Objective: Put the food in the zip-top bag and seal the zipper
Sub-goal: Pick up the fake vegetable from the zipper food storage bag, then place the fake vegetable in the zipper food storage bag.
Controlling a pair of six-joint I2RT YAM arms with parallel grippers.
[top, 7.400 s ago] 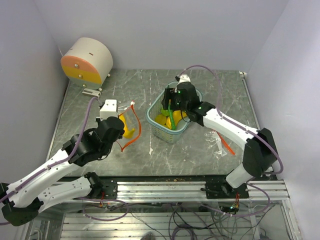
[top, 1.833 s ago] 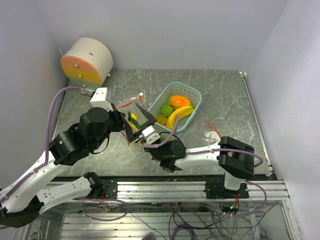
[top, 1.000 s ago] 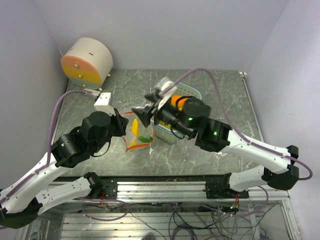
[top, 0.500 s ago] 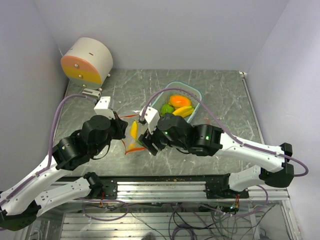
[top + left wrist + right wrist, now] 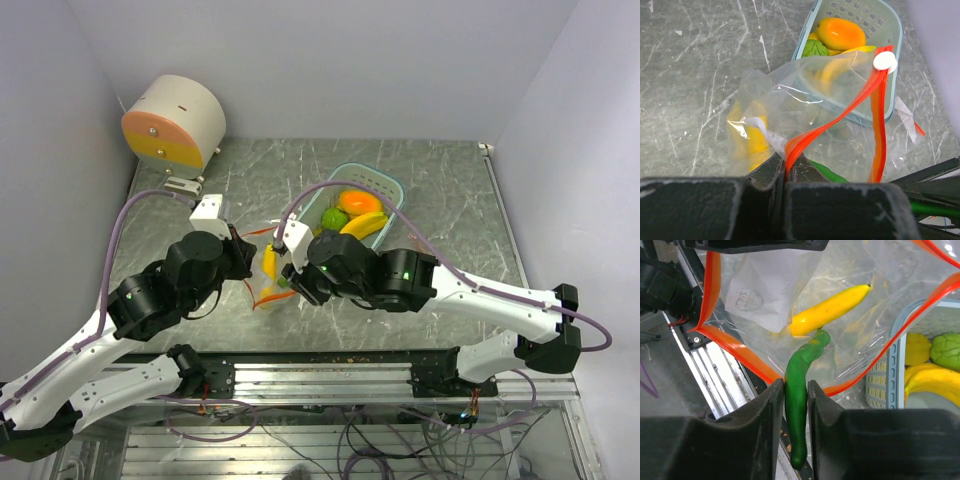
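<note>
The long thin green toy pepper (image 5: 796,385) is not in the pale teal slotted plastic basket (image 5: 397,186) any more. The right fingers (image 5: 762,415) have carried it over and are pinching it tight by its lower half. Its top end now pokes past the red-orange zipper strip (image 5: 710,285) and into the clear crinkly plastic zip bag (image 5: 790,95). There it is just beside a long yellow toy piece (image 5: 827,310) that lies inside. A moment ago the pepper was already partly in the mouth, so this one is nearly in.

The left fingers (image 5: 765,175) are pressed together on the strip. They hold the bag's mouth up and open, just beside the basket on the grey bench (image 5: 450,180). The small white slider (image 5: 885,61) sits at the far end of the strip, so the bag is not zipped.

I think the right fingers should let go next so the pepper drops in. The orange-yellow toy mango (image 5: 358,201), the round green toy fruit (image 5: 334,217) and the yellow toy banana (image 5: 366,225) are in the basket. They must go in before the zip can be pulled.
</note>
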